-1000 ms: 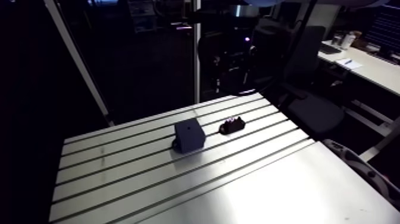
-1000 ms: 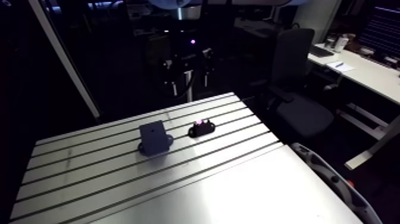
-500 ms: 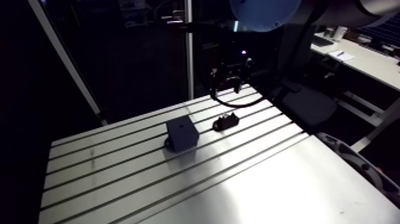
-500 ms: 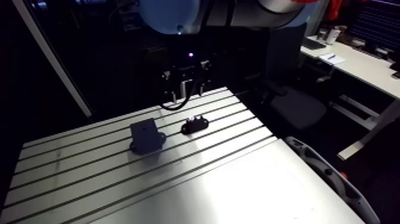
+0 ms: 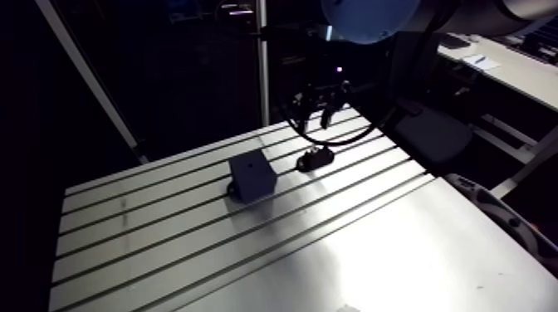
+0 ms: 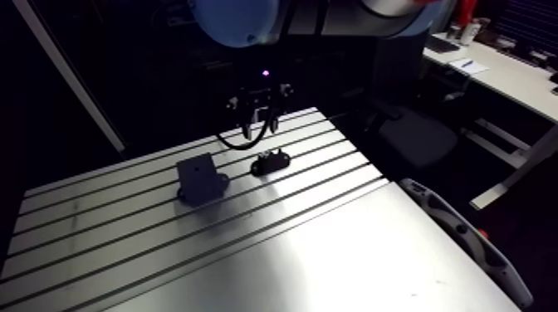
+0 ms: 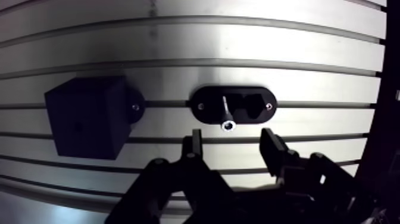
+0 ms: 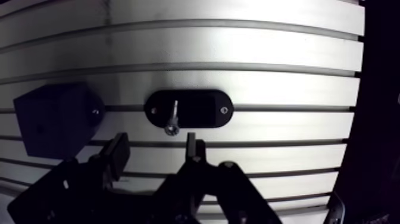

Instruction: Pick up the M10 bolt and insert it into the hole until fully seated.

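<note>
Just one bolt [image 7: 226,112] lies in one holder [image 7: 205,115] beside one block [image 7: 83,122]; gripper [image 7: 231,138] gapes empty.

You are working with a dim arm view: the surroundings are almost black, and the table [image 5: 374,241] is the brightest surface, lit from above with a pale sheen across its smooth near part. The block [image 5: 252,176] and the holder [image 5: 315,158] read as dark shapes with little surface detail. A small violet light [image 6: 266,73] glows on the wrist. In the wrist view, glare lies in bright bands along the table's ribs, the slots bow into curves, the bolt [image 7: 226,112] glints, and the gripper [image 7: 231,136] is a near-black silhouette.
</note>
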Controlling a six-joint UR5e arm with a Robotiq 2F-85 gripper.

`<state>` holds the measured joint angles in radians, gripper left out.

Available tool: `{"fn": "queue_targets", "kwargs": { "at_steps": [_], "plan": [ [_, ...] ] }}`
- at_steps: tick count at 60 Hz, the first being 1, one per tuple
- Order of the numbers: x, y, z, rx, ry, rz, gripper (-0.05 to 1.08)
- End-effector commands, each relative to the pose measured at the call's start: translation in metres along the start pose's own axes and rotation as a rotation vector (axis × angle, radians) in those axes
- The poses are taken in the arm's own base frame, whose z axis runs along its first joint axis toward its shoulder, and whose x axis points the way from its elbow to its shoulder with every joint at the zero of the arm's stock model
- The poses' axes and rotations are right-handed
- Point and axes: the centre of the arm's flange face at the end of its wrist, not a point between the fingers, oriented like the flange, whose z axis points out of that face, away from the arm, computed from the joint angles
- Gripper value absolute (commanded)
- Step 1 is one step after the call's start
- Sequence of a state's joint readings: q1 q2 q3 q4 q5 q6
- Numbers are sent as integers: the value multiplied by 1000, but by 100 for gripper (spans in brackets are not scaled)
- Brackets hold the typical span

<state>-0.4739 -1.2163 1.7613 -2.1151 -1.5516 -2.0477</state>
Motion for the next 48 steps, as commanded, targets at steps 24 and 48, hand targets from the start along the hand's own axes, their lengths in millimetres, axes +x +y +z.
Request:
{"fn": "queue_targets", "kwargs": {
  "at_steps": [24,48],
  "plan": [
    [8,4,11,10,-51,30,45],
    [16,9,12,5,-108,45,45]
  ]
}}
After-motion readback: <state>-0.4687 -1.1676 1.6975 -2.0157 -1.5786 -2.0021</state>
